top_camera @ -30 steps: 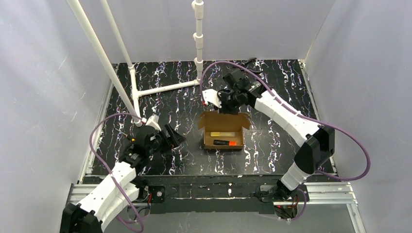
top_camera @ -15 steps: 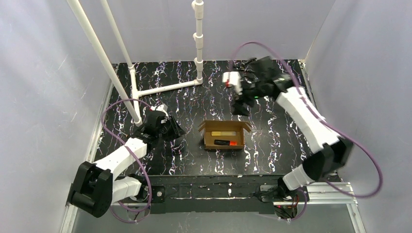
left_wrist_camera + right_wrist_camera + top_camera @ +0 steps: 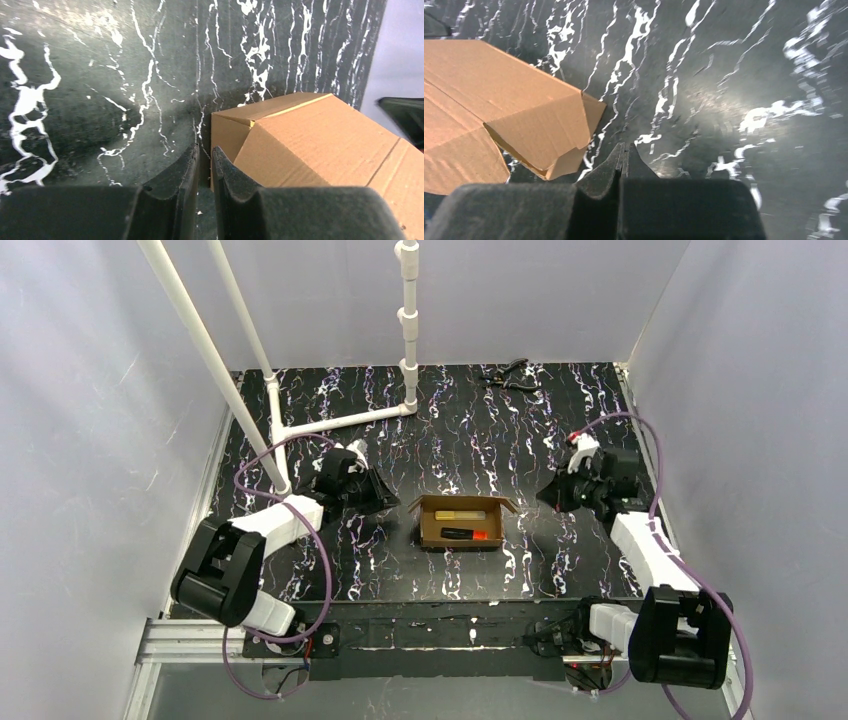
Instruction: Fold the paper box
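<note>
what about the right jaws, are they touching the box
Apart. The right wrist view shows bare table between a flap of the box and the right gripper, jaws shut.

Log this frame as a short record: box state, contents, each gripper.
paper box: mid-table, top open, flaps up
inside: pale yellow stick; orange-tipped black marker
left gripper: low by the box's left end, narrow gap between fingers, empty
right gripper: low by the box's right end, shut, empty
</note>
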Controlling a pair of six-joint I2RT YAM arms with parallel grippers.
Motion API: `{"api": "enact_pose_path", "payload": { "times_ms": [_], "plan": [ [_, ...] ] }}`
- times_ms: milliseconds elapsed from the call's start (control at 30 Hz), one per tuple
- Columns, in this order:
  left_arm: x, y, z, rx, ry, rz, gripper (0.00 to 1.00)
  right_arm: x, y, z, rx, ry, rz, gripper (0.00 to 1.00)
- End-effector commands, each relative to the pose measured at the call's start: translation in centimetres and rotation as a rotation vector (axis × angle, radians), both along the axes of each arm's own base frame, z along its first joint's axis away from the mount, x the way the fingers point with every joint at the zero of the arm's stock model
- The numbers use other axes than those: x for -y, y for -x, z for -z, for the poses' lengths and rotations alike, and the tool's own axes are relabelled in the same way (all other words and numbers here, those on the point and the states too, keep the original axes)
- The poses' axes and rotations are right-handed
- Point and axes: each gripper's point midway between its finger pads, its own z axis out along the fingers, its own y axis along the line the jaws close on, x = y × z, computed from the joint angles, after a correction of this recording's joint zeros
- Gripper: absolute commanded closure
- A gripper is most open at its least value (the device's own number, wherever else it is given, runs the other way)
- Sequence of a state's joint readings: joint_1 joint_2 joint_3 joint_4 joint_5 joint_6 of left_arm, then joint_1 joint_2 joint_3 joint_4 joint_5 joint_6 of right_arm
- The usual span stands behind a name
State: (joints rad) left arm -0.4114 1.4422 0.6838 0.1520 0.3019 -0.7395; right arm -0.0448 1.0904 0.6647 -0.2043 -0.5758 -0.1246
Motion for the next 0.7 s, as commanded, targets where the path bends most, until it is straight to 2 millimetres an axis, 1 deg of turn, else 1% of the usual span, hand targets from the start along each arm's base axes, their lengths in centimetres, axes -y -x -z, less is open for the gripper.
{"api": "enact_pose_path", "payload": {
  "times_ms": [0,100,233,333,433,567,667],
  "plan": [
    [2.0,-0.3,-2.0,0.014,0.122,0.051,0.85,-2.4,-1.7,-3.3,0.140,-0.195,-0.026,0.99],
    [3.0,0.2,-1.8,-0.013,0.167,0.083,0.85,-3.2,-1.0,-2.9,0.118,-0.243,-0.060,0.99],
    [4.5,0.9,-1.5,-0.056,0.205,0.133,0.86,-4.6,-0.7,-2.3,0.093,-0.266,-0.115,0.99],
    [5.1,1.2,-1.7,-0.057,0.214,0.144,0.86,-6.3,-0.2,-1.8,0.052,-0.271,-0.177,0.99],
    [5.6,1.5,-2.0,-0.056,0.222,0.151,0.86,-7.4,0.6,-1.3,0.025,-0.261,-0.226,0.99],
    [6.3,1.8,-2.3,-0.053,0.230,0.165,0.86,-8.1,1.5,-1.0,0.024,-0.245,-0.263,0.99],
    [6.7,1.9,-2.3,-0.057,0.232,0.175,0.86,-8.4,1.8,-1.1,0.026,-0.251,-0.282,0.99]
  ]
}}
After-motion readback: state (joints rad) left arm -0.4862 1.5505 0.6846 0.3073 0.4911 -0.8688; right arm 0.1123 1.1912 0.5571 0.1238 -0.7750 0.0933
